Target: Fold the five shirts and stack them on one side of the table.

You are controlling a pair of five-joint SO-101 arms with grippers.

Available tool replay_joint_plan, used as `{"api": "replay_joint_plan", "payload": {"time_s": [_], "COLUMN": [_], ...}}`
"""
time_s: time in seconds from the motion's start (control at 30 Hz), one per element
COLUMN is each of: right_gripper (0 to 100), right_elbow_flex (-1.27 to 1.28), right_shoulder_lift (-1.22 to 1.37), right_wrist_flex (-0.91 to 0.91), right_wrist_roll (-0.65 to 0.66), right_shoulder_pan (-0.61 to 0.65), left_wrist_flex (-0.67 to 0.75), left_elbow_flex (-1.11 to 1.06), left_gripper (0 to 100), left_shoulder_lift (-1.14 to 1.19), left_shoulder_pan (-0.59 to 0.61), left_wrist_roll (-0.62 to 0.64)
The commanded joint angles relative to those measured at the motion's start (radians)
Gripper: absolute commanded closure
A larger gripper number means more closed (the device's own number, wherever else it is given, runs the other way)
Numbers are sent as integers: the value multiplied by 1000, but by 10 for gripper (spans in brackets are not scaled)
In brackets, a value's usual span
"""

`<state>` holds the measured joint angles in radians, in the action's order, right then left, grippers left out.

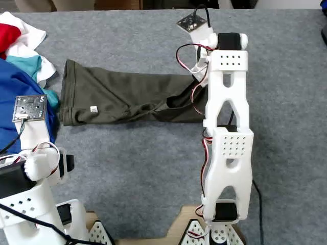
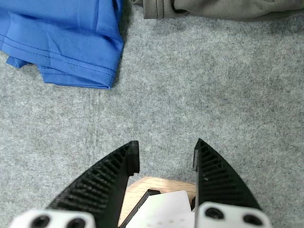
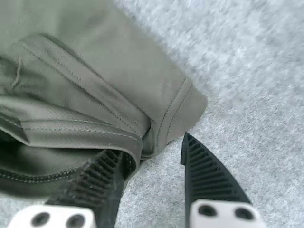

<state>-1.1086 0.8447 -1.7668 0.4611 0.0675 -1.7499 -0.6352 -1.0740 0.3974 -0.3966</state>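
— Five cloths by our count. Piled ahead of and beside the left claw [image 2: 166,142]: red shirt [image 1: 7,33], white shirt [image 1: 28,45], teal shirt [image 1: 25,64], blue shirt [image 1: 15,97]. The fifth, the olive shirt [image 1: 122,97], lies as a long strip between the two claws. Left claw state?

— Jaws apart, nothing between them, bare grey table [image 1: 127,168] under the tips. The blue shirt's folded edge sits near, ahead of the tips and off to one side. The olive shirt's end is farther ahead, not touching.

— We should log how the olive shirt will handle.

— Our judgement: light, limp knit, not fragile, with no stiffness to keep a fold by itself. The layers will likely slip over one another, and the felt-like table may drag the underside. We would pinch at a stitched hem or corner, through all layers, not mid-panel.

— Right claw [image 3: 154,147]?

— Jaws apart, not clamped. It sits at the strip's end. One finger is tucked under the hemmed edge with cloth draped over its tip; the other finger [image 3: 204,175] is over bare table just beside the cloth. The hem corner lies between the jaws, so closing there should, we think, catch hem. Whether it would catch every layer, we cannot tell.
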Motion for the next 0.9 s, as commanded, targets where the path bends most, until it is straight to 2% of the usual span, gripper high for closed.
{"api": "replay_joint_plan", "payload": {"time_s": [0.0,0.13,0.3,0.4,0.6,0.73,0.87], "right_gripper": [826,827,827,827,827,828,828], "right_elbow_flex": [19,54,117,117,-13,-122,-222], "right_shoulder_lift": [-105,-104,-38,27,116,185,234], "right_wrist_flex": [-17,-14,2,8,29,58,57], "right_wrist_roll": [55,166,427,493,483,431,318], "right_shoulder_pan": [2,35,120,179,226,180,110], "left_wrist_flex": [-8,-8,-8,-8,-8,-8,-8], "left_elbow_flex": [3,3,3,3,3,3,0], "left_gripper": [799,799,799,799,799,799,799], "left_shoulder_lift": [-1,-1,1,1,1,1,1], "left_shoulder_pan": [-8,-11,-12,-12,-5,-5,-5], "left_wrist_roll": [-6,-8,-9,-9,-9,-9,-9]}}
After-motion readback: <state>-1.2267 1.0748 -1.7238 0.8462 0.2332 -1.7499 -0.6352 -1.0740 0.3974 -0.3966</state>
